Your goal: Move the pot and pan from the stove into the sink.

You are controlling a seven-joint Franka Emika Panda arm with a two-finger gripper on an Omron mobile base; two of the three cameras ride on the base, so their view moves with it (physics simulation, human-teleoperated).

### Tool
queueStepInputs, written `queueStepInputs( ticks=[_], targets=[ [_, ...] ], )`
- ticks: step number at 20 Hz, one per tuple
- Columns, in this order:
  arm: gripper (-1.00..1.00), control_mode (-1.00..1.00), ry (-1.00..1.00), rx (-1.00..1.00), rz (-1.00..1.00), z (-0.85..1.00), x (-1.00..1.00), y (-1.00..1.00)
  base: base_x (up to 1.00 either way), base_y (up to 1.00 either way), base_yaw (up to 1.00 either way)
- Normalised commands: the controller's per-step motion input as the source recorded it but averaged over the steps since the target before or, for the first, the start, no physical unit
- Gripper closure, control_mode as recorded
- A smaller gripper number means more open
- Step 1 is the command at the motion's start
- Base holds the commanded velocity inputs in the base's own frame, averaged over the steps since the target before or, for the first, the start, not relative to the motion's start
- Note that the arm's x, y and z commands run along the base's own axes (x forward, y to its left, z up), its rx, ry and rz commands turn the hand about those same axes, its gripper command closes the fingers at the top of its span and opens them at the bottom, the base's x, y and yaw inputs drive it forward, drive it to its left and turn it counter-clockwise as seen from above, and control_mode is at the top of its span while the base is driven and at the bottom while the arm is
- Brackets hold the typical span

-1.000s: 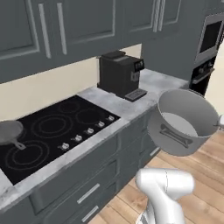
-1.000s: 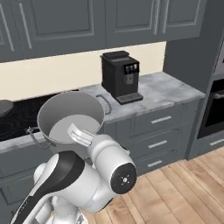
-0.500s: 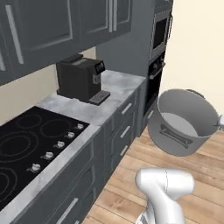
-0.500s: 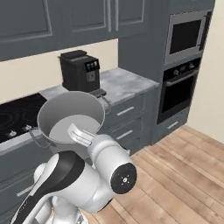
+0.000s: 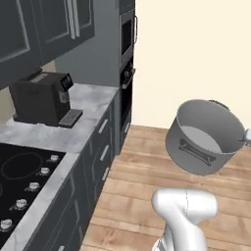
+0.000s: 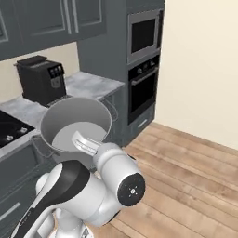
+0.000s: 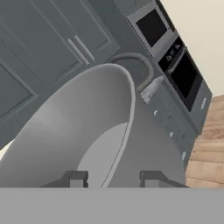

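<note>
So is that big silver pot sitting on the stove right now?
No, the pot hangs in the air over the wooden floor, well away from the stove.

Pot [image 5: 206,139]: brushed silver-grey metal, smooth, satin sheen, paler inside base. Stove [image 5: 19,181]: glossy black glass, small silver metallic knobs. Worktop [image 5: 73,132]: polished grey marble, mottled. Floor [image 5: 142,196]: light wood planks, matt. Coffee machine [image 5: 41,98]: matt black plastic. Cabinet fronts [image 5: 98,162]: matt dark grey, metal bar handles.
</note>
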Motion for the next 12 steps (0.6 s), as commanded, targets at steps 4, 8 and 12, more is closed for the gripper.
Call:
queueStepInputs(
  ticks=[4,8,12],
  targets=[
    [1.0,1.0,0.0,0.0,0.0,0.0,0.0,0.0,0.0,-0.07,-0.47],
    [1.0,1.0,0.0,0.0,0.0,0.0,0.0,0.0,0.0,-0.05,-0.46],
    [1.0,1.0,0.0,0.0,0.0,0.0,0.0,0.0,-0.03,-0.06,-0.43]
  ],
)
